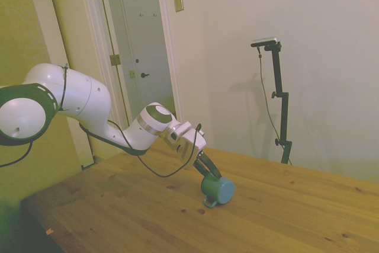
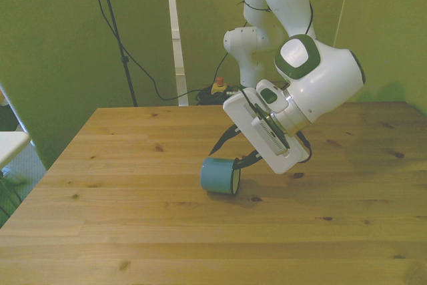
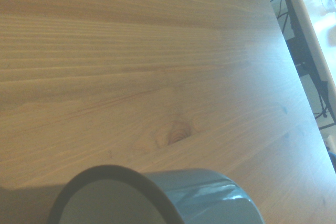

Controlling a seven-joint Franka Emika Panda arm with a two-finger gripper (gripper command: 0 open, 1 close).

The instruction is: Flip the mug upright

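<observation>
Teal enamel mug (image 1: pixel 218 189) is lying sideways on the tabletop (image 1: pixel 284 217); the claw (image 1: pixel 208 173), tilted, is pinching its rim, apparently to lever it upright.

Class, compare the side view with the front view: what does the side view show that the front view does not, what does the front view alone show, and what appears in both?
Only the side view shows the mug's thin loop handle against the table, and a door behind. Only the front view shows the mug's rim end pointing toward the front view's right, and a red button beyond the table. Both show the teal mug lying on its side on the wooden table, with the gripper at it.
</observation>
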